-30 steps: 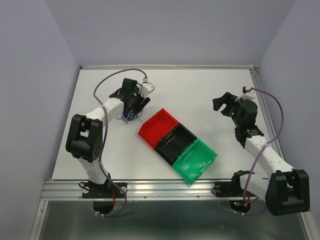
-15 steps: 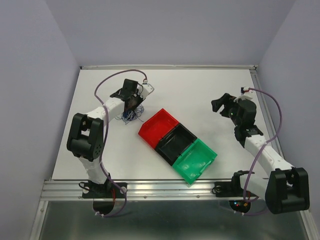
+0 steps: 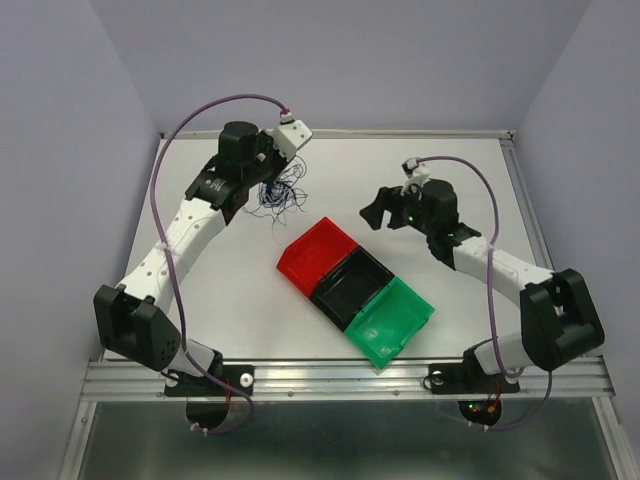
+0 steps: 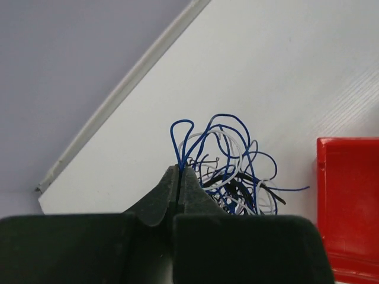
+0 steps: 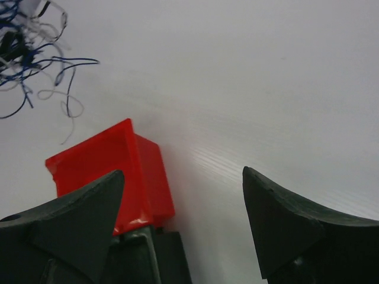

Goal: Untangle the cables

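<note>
Over on the left, the left arm (image 3: 190, 220) stretched toward the far side of the table (image 3: 420, 170). There was a small white marking (image 3: 211, 186) on its black link, too small to read. The left gripper (image 3: 266, 180) had its jaws pressed together, and the wrist view showed why: the fingertips of that gripper (image 4: 179, 171) were pinched on a blue strand of the cables (image 4: 228, 168).

The cables (image 3: 283, 194) were at the far-left part of the table, just right of the left gripper and just beyond the red bin (image 3: 315, 252). They formed one loose knot of blue, white and black threads with no single long axis. From the pinch, blue loops arched away from the fingertips, and stray ends stuck out toward the right. Whether the knot touched the table could not be told.

Moving right: the red bin, a black bin (image 3: 350, 280) and a green bin (image 3: 392, 316) were joined in a diagonal row, far-left to near-right, in the middle of the table.

On the right, the right gripper (image 3: 378, 208) pointed left with its jaws spread wide and nothing between them. Its wrist view showed the right gripper (image 5: 182, 173) over bare table with the red bin (image 5: 106, 163) under its left finger. The cables (image 5: 29, 53) lay well apart from it, in the top-left corner of that view.
</note>
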Robot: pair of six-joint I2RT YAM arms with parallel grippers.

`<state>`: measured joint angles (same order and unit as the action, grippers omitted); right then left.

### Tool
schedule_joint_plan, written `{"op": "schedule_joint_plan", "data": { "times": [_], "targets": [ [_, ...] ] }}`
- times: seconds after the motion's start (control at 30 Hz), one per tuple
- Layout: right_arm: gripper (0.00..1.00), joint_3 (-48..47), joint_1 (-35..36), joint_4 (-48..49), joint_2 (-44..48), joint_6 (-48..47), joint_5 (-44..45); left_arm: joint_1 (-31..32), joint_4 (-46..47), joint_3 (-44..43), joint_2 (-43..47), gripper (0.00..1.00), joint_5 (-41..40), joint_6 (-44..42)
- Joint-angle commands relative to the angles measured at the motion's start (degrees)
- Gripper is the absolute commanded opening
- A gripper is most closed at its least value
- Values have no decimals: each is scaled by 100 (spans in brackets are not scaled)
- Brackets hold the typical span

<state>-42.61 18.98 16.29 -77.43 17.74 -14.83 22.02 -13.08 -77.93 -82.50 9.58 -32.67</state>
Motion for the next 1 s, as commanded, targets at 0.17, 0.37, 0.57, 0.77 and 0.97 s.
{"op": "schedule_joint_plan", "data": {
  "times": [0.17,0.37,0.57,0.77,0.97],
  "targets": [
    [90,-1390,554,857,-773,-648,-776,1023,780,-732,15,0,272,419],
    [84,-1504,554,1673,-1370,-649,-697,1129,965,-1163,-433,0,903,516],
    [40,-1216,554,2359,-1644,-508,-757,1129,1079,-1330,-767,0,1212,349],
    [1,-750,554,2589,-1197,-131,66,1111,1430,-1234,-908,0,1222,638],
    [29,-309,519,2703,-818,-358,361,918,1940,-1101,-890,0,1256,1157]
  ]
}}
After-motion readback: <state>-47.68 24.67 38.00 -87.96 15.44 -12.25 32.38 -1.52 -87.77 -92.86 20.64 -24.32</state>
